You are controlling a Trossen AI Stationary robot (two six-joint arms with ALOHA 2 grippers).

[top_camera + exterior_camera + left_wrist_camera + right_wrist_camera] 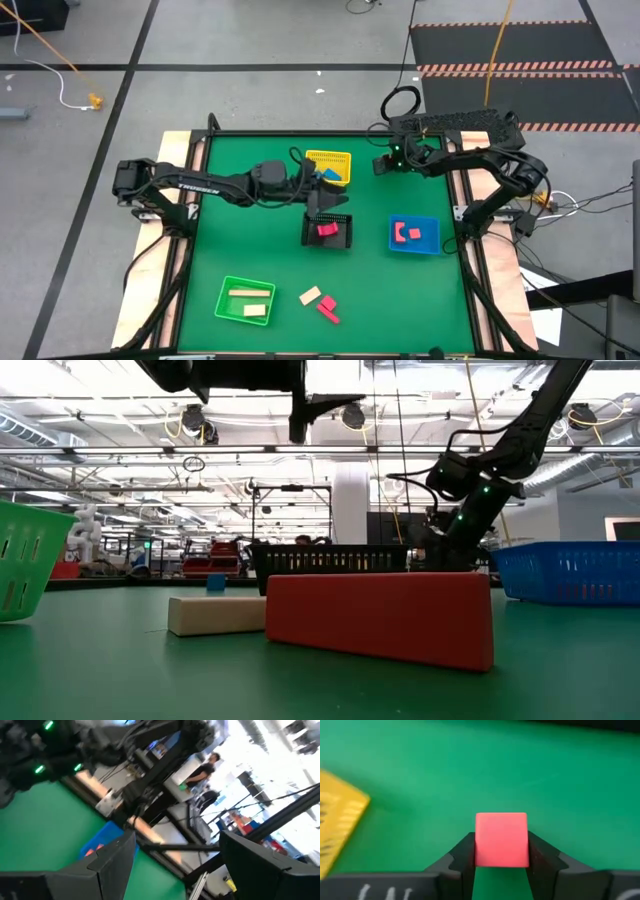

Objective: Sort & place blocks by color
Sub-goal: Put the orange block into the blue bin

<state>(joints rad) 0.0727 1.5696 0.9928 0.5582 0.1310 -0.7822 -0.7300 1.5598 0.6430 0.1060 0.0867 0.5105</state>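
My right gripper is shut on a red cube and hangs over the table's far side, right of the yellow basket. My left gripper is open and empty, above the black basket, which holds a pink block. A tan block and two pink blocks, one short and one long, lie flat on the mat near the front edge. The blue basket holds red blocks. Tan blocks lie in the green basket. My right gripper pinches the red cube by two opposite side faces, one finger on each side. The cube is still down near the green mat and sits square between the fingers.
A blue block lies in the yellow basket. The mat between the baskets is bare green. In the low view a pink block and tan block stand in front. Cables lie beyond the far edge.
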